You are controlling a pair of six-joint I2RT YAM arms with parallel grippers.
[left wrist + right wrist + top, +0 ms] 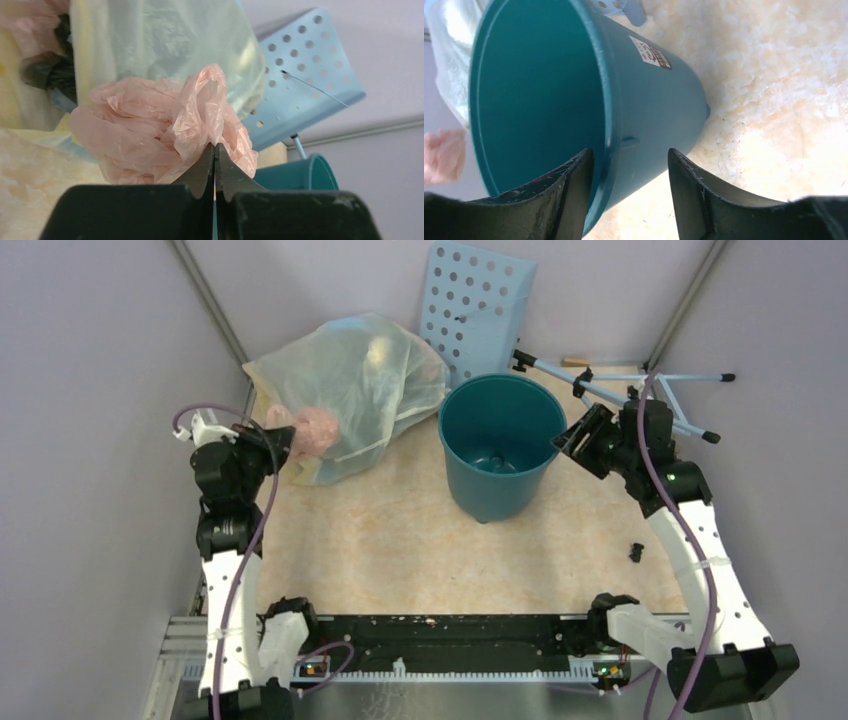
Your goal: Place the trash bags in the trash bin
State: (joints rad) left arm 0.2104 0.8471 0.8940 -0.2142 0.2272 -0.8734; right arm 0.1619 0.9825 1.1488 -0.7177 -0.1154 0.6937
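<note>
The pale-pink trash bag is a crumpled bundle at the left, against the big yellowish sack. In the left wrist view the pink bag sits right ahead of my left gripper, whose jaws are shut on a fold of it. My left gripper is at the bag's left side. The teal trash bin stands upright mid-table and looks empty. My right gripper is open, its jaws astride the bin's right rim, one inside and one outside. It also shows in the top view.
A bulging yellowish-clear sack lies at the back left. A light-blue panel with round holes leans on the back wall behind the bin. A metal stand lies at the back right. A small black piece lies near the right arm.
</note>
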